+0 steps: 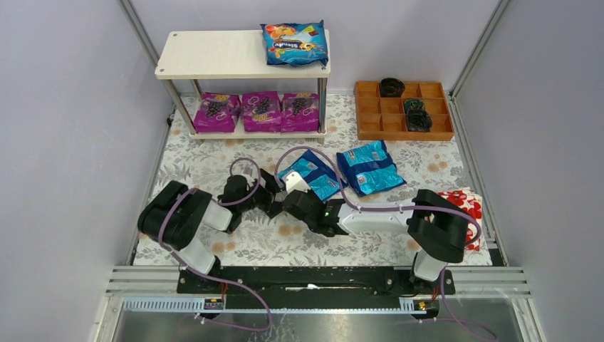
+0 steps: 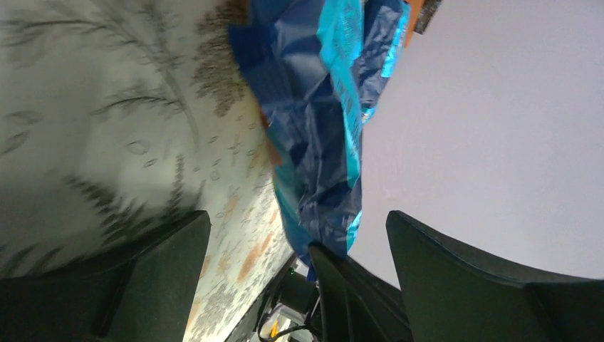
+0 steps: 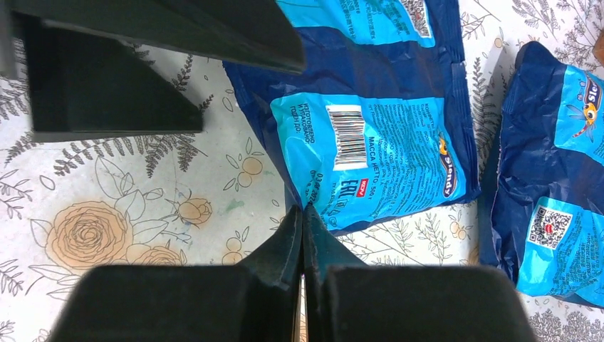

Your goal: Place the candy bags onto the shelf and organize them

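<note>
The shelf (image 1: 214, 55) stands at the back left. One blue candy bag (image 1: 295, 43) lies on its top board, and three purple bags (image 1: 260, 112) sit in a row on the lower board. Two more blue bags lie on the floral cloth: one mid-table (image 1: 313, 174) (image 3: 370, 121) and another to its right (image 1: 370, 167) (image 3: 548, 164). My right gripper (image 1: 298, 191) (image 3: 303, 210) is shut on the near edge of the mid-table bag (image 2: 320, 121). My left gripper (image 1: 274, 189) (image 2: 298, 214) stands open, straddling that bag's end without touching it.
An orange compartment tray (image 1: 370, 117) holding dark items sits at the back right. A white packet with red flowers (image 1: 470, 203) lies at the right, partly under the right arm. Grey walls close in both sides.
</note>
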